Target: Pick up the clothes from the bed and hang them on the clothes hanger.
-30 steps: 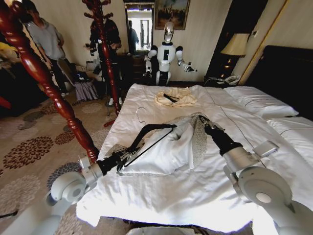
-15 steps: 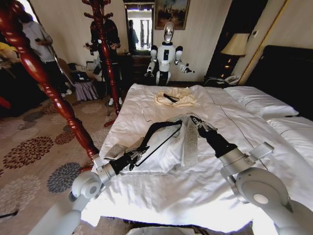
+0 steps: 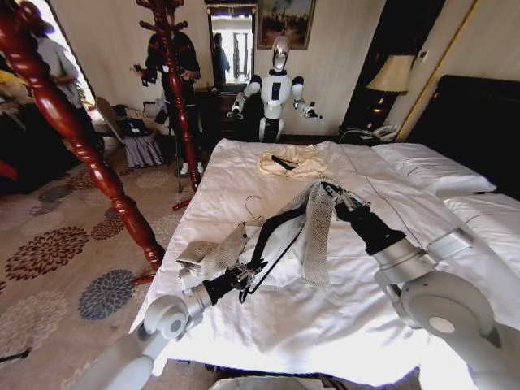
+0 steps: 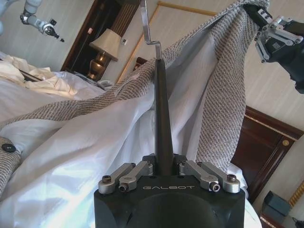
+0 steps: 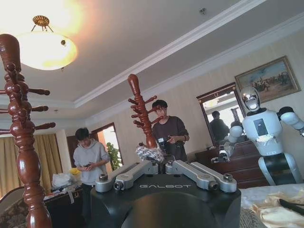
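The left gripper (image 3: 241, 276) is clamped on one end of the clothes hanger (image 3: 276, 231), whose long axis runs toward one o'clock, wire hook up. The right gripper (image 3: 335, 193) pinches the clothes (image 3: 317, 236) by an edge, lifting them off the bed (image 3: 341, 317), probably so the shoulder opens for the hanger.

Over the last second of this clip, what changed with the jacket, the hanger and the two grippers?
The right gripper, shut on the jacket, lifted its collar edge higher, so the knit hangs in a strip off the bed. The left gripper, shut on the hanger, pulled back toward the robot and tilted it more upright; a sleeve now lies bared at the bed's left edge. Both grasps and the cream top are unchanged.
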